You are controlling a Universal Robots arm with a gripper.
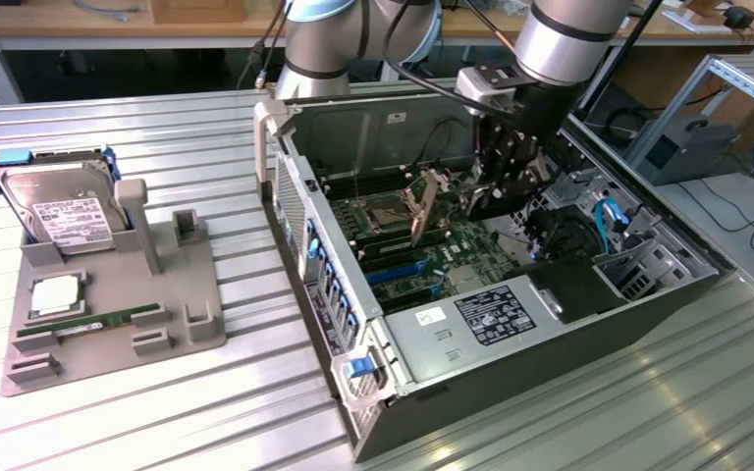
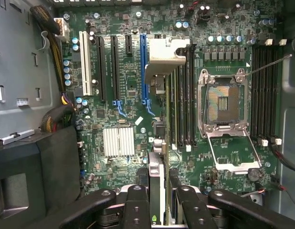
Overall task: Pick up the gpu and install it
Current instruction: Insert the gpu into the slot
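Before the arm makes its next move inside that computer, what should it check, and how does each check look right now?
1. gpu clamped edge-on in the gripper: ok.
2. Long blue slot on the board empty: ok.
3. gpu lined up over that slot: cannot tell.
4. Cable bundle away from the slot, at the case wall: ok.
5. Open CPU socket apart from the gpu: ok.

one gpu (image 2: 156, 176), one computer case (image 1: 391, 128), one hard drive (image 1: 63, 211), one ram stick (image 1: 109, 321), one grey holder (image 1: 181, 285).
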